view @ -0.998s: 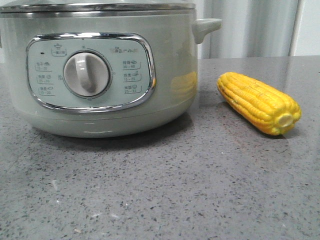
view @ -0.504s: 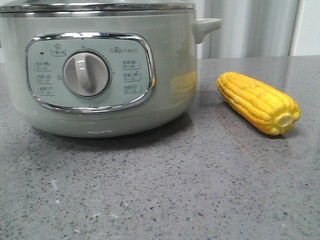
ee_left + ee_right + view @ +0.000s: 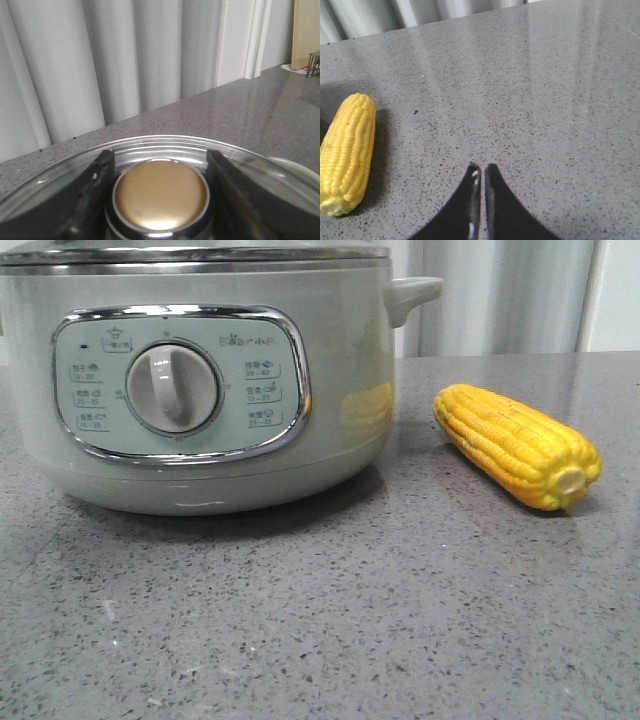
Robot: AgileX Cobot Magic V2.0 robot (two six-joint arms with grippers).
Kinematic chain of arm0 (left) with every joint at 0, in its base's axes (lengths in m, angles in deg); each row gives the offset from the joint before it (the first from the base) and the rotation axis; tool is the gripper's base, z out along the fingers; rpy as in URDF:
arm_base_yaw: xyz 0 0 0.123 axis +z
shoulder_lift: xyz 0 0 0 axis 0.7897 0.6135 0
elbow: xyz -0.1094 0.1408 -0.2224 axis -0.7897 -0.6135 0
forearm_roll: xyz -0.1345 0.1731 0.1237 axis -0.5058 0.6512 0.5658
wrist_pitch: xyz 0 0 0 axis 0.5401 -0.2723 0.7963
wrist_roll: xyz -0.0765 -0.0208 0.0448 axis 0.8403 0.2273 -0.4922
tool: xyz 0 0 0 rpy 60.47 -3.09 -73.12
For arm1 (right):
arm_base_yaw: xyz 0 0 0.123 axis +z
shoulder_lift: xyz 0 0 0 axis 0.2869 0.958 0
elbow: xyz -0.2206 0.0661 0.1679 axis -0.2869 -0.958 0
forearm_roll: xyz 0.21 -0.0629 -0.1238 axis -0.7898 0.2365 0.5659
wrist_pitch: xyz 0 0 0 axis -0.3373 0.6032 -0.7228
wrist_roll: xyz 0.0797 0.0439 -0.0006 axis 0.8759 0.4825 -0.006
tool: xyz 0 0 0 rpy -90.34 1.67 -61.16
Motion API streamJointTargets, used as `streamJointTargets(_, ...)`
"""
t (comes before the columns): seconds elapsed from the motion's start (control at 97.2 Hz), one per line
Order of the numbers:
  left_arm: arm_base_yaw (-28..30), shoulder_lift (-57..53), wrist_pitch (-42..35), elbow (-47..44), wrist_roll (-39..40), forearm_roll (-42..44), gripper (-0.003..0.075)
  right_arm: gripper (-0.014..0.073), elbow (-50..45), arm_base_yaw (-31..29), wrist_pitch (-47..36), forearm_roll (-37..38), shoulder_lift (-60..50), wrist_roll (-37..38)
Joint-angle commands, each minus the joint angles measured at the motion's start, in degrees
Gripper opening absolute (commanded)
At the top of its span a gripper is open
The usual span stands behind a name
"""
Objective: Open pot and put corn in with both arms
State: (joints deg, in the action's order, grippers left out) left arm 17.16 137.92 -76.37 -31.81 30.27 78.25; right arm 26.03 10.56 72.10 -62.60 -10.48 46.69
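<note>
pot [image 3: 200, 380] lid on | left tool [image 3: 159, 192] spread around lid knob [image 3: 160, 194] | right tool [image 3: 481, 172] pressed together above counter [image 3: 545, 100] | corn [image 3: 517, 445] beside pot

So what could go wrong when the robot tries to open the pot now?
The left gripper has its fingers either side of the smooth gold knob on the lid, so the lid might slip when lifted. The right gripper is shut and off to the side of the corn, so it must open and line up, or it may nudge the round cob rolling.
</note>
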Motion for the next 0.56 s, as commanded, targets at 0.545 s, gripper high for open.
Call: streamJointTargets(0.545, 6.4, -15.7, 2.0, 6.2, -1.8, 1.1, -0.002, -0.0066, 1.8, 0.2, -4.8, 0.0, 1.0, -0.1)
